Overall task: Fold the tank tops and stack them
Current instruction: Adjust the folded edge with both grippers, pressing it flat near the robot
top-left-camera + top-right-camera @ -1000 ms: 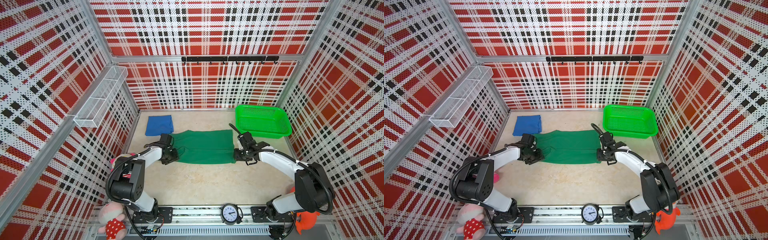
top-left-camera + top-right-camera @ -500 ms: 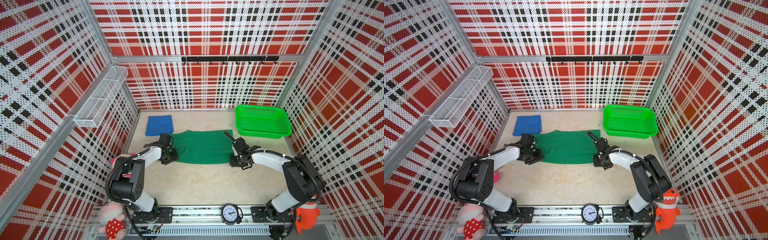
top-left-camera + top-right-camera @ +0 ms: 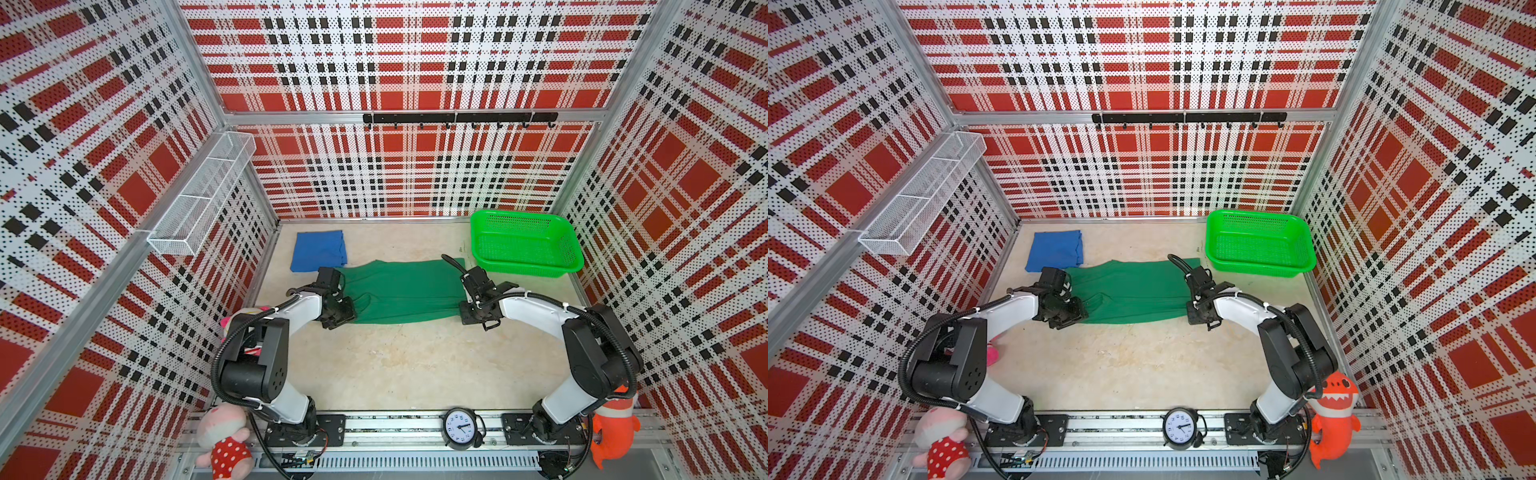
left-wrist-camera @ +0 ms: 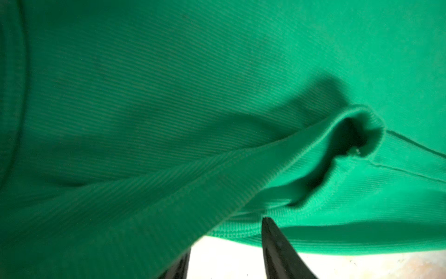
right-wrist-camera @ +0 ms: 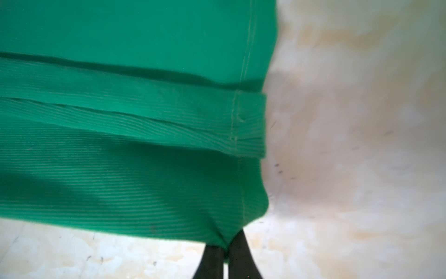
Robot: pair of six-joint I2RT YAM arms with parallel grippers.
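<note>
The dark green tank top (image 3: 403,291) (image 3: 1129,291) lies spread flat across the middle of the table. The royal blue tank top (image 3: 318,250) (image 3: 1054,249) lies folded at the back left. My right gripper (image 5: 226,244) (image 3: 467,311) is shut on the green top's near right corner, pinching the hem between its fingertips. My left gripper (image 4: 224,241) (image 3: 345,313) sits at the green top's near left end. Its jaws stand apart, with bare table between them and a fold of green cloth (image 4: 144,217) draped over one finger.
A bright green mesh basket (image 3: 519,215) (image 3: 1258,214) stands at the back right, close to the green top's far right corner. A white wire shelf (image 3: 199,195) hangs on the left wall. A clock (image 3: 459,428) and plush toys sit on the front rail.
My right gripper shifted slightly toward the green top's near right corner and closed on it. The left arm and the blue top have not moved.
</note>
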